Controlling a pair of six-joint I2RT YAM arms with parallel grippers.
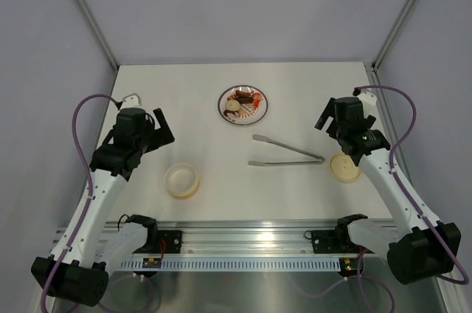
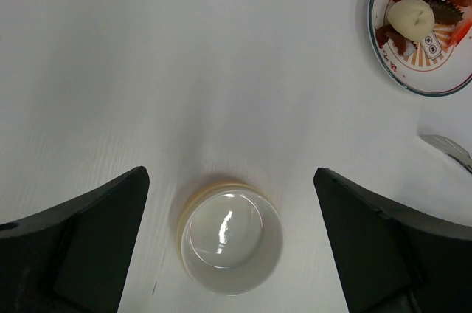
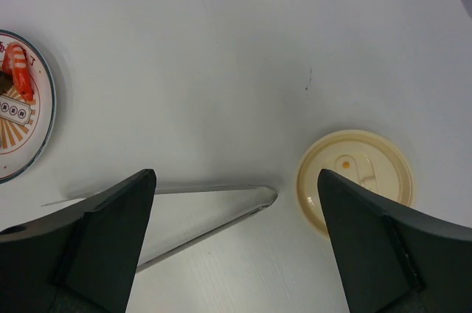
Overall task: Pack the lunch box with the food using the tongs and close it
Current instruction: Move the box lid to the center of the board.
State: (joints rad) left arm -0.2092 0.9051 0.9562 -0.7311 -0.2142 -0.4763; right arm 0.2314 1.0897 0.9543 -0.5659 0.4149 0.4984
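The lunch box, a round cream tub, stands empty and uncovered at the near left. In the left wrist view the lunch box lies just below and between the fingers of my open left gripper, which hangs above it. The food, brown and red-orange pieces and a pale slice, rests on a patterned plate. The silver tongs lie flat on the table, joint to the right. My right gripper hovers open over the tongs' joint, holding nothing.
The flat cream lid lies right of the tongs, partly behind my right finger in the right wrist view. The plate's rim shows at the top right of the left wrist view. White walls enclose the table's back and sides.
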